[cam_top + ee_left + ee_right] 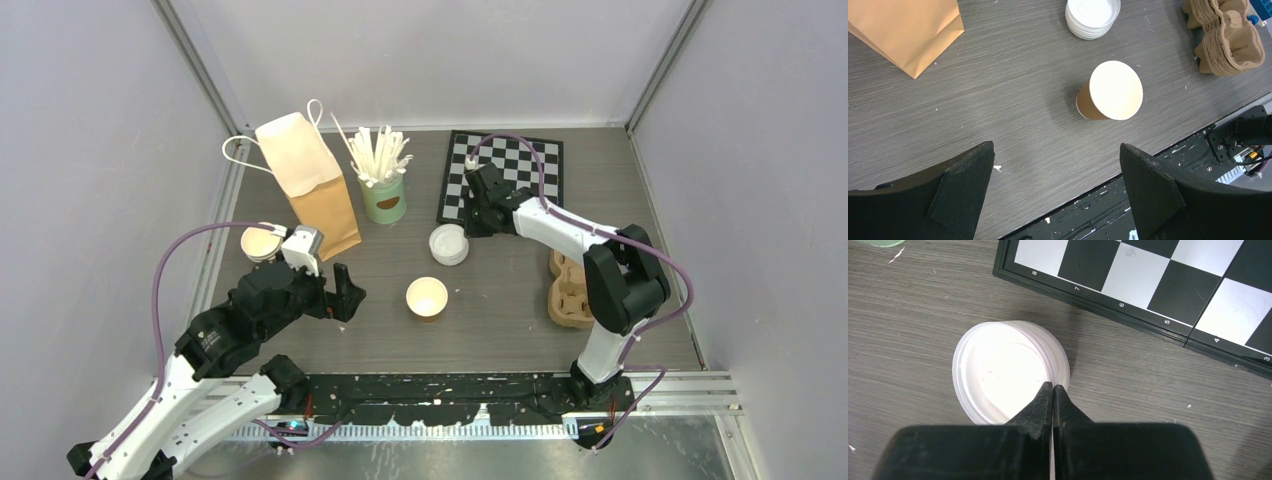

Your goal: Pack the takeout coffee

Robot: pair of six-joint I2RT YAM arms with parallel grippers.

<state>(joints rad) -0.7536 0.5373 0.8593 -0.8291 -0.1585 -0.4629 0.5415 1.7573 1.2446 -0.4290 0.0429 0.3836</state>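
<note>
While your right gripper (1053, 388) sat clenched over the lids (998, 367), your left gripper (1057, 152) gaped to the left of the cup (1113, 92); lidding seemingly needed one lid lifted.

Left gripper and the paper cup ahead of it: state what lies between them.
Only bare tabletop lies between the open left gripper and the paper cup. The left wrist view shows this stretch plainly.

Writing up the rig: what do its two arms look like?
The left arm and right arm share white links, black joints and black wedge-shaped jaws. A purple cable loops along each; the left wrist bears a pale box.
</note>
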